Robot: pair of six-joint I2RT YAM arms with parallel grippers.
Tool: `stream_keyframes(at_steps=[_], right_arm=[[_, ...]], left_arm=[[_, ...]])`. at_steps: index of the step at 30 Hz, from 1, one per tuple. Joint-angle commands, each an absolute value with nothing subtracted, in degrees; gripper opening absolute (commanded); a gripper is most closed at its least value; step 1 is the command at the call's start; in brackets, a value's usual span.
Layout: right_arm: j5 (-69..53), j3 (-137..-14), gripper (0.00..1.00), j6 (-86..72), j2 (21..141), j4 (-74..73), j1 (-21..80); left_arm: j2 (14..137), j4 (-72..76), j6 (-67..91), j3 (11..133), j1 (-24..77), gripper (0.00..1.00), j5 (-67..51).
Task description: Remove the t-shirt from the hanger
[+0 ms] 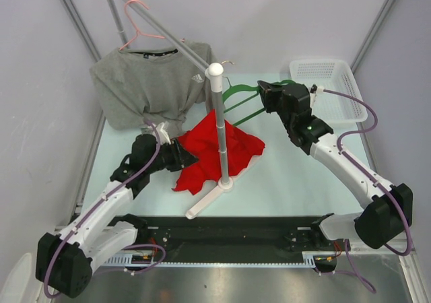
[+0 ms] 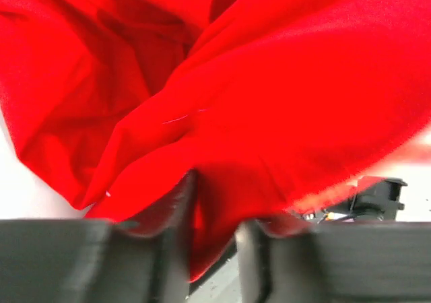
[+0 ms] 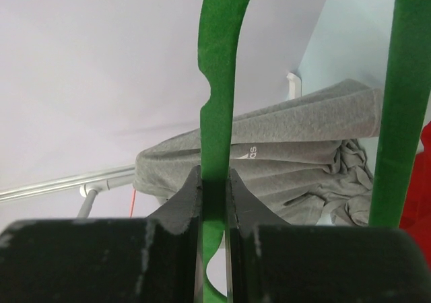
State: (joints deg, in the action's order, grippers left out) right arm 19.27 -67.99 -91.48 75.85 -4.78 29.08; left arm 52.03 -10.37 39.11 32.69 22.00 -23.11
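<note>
A red t-shirt point(image 1: 222, 149) lies crumpled on the table around the foot of a white stand point(image 1: 217, 124). My left gripper point(image 1: 191, 159) is closing on its left edge; in the left wrist view the red cloth point(image 2: 269, 94) fills the frame and a fold runs down between the fingers point(image 2: 176, 249). My right gripper point(image 1: 264, 91) is shut on a green hanger point(image 1: 244, 106) and holds it above the table, right of the stand. The right wrist view shows the hanger bar point(image 3: 219, 81) pinched between the jaws. The hanger's low end reaches the shirt's top edge; whether they still touch is hidden.
A grey t-shirt point(image 1: 151, 81) hangs on a pink hanger point(image 1: 138, 23) from a slanted rail at the back left, also in the right wrist view point(image 3: 289, 141). A white basket point(image 1: 330, 87) stands at the back right. The stand's base bar point(image 1: 205, 202) lies in front.
</note>
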Motion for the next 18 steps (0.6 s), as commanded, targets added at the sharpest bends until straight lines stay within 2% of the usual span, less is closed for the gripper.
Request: stream_keyframes(at_steps=[1,2,3,9,18], right_arm=[[19.4,-69.5,0.00,-93.3,75.6,-0.6,27.6],[20.2,-69.3,0.00,-93.3,75.4,-0.6,27.4],[20.7,-69.1,0.00,-93.3,75.2,-0.5,27.2],[24.1,-67.1,0.00,-91.8,73.7,2.2,25.1],[21.4,-67.1,0.00,-82.9,73.2,2.6,21.5]], left_arm=[[44.8,-7.2,40.7,31.6,22.1,0.22,-22.8],[43.3,-9.0,39.3,32.2,22.1,0.05,-18.8],[42.4,-13.3,38.4,33.9,22.1,0.00,-16.8],[39.9,-21.9,37.6,37.1,22.1,0.00,-6.4],[39.0,-27.0,36.4,41.0,22.1,0.00,2.9]])
